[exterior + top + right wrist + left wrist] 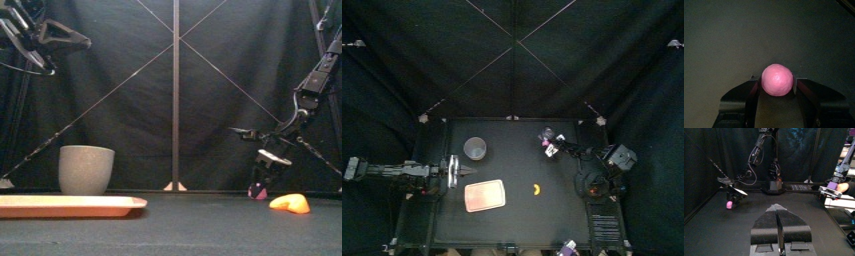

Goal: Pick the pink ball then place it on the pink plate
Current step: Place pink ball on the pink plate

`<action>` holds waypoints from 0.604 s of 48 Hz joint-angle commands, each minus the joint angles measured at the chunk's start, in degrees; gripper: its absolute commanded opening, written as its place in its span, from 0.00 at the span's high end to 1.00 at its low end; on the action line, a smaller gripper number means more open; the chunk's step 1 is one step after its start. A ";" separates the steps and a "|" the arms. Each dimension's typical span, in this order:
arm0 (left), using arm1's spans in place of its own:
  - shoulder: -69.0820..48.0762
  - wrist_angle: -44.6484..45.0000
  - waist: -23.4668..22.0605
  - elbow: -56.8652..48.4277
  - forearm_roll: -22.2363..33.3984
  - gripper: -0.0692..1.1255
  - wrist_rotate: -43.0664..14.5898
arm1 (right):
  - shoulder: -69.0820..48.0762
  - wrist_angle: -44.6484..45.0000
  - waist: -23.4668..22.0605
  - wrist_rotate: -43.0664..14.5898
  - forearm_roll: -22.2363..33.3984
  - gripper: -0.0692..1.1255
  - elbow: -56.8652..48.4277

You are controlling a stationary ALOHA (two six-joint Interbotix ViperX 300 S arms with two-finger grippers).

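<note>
Pink ball point(777, 80) is grasped between the right jaws, bare bench point(543, 215) around them; pink plate point(485, 196) lies well apart, near the clenched, empty left jaws.

The top view looks steeply down over the table point(516, 215). The front view looks level across it from the front edge. Both show the pink tray point(484, 196).

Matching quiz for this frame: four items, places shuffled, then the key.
1. pink ball
2. grey cup
3. pink tray
4. orange toy

A. flat on the table near the front, left of middle
B. between the jaws of the right gripper
C. upright, behind the tray
D. lying on the table, right of the tray

Pairs: 1-B, 2-C, 3-A, 4-D
</note>
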State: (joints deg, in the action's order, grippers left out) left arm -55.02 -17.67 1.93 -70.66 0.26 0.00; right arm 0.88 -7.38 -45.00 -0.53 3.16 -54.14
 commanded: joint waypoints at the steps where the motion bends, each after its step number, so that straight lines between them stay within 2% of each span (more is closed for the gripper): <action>1: 0.26 -0.53 0.18 0.62 -0.09 0.89 -0.09 | -1.93 -0.09 2.55 -0.09 -0.44 0.35 1.14; 6: 0.26 -0.53 0.26 0.44 -0.09 0.89 0.00 | -4.04 -0.09 11.51 -0.18 -0.88 0.35 1.93; 11: 0.26 -0.53 0.26 0.26 -0.09 0.89 0.00 | -5.36 -0.09 22.59 -0.18 -2.20 0.35 4.22; 19: 0.26 -0.53 0.26 -0.09 -0.09 0.89 0.09 | -3.60 -0.18 39.29 0.00 -4.22 0.35 12.30; 25: 0.26 -0.53 0.35 -0.26 -0.09 0.89 0.09 | 1.76 -0.35 46.41 0.00 -4.39 0.35 19.16; 29: 0.26 -0.53 0.44 -0.35 -0.09 0.89 0.09 | 6.50 -0.35 48.34 -0.09 -4.48 0.35 23.55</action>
State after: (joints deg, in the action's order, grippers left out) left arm -55.02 -17.67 2.20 -71.81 0.26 0.09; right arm 4.48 -7.29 1.58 -0.26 -1.14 -35.51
